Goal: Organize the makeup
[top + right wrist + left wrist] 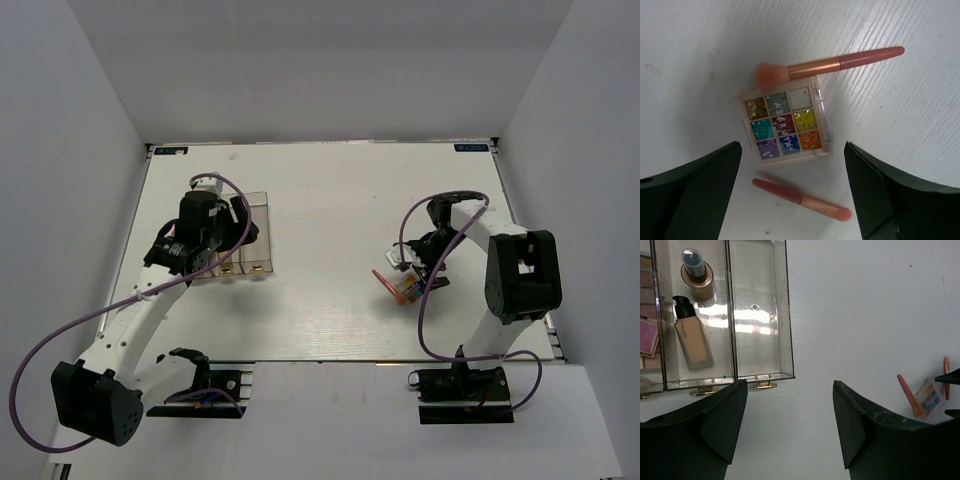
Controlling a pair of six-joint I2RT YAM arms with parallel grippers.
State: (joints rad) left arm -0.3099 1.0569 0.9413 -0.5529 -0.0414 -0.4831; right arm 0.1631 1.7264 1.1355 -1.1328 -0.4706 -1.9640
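A multicolour palette [784,127] lies flat on the white table, with a long pink brush [830,64] touching its left edge and a short pink-red brush [800,199] just right of it. My right gripper [792,150] hangs open and empty above them; it shows in the top view [420,262] beside the palette [408,291]. My left gripper [789,385] is open and empty over bare table by the clear box [760,315]. Two beige foundation bottles [692,340] lie in the box's middle compartment, and pink palettes [647,335] in its left one.
The clear box [262,215] sits at the table's left, partly under my left arm; its right compartment holds nothing. The palette and brushes also show far right in the left wrist view [930,397]. White walls enclose the table.
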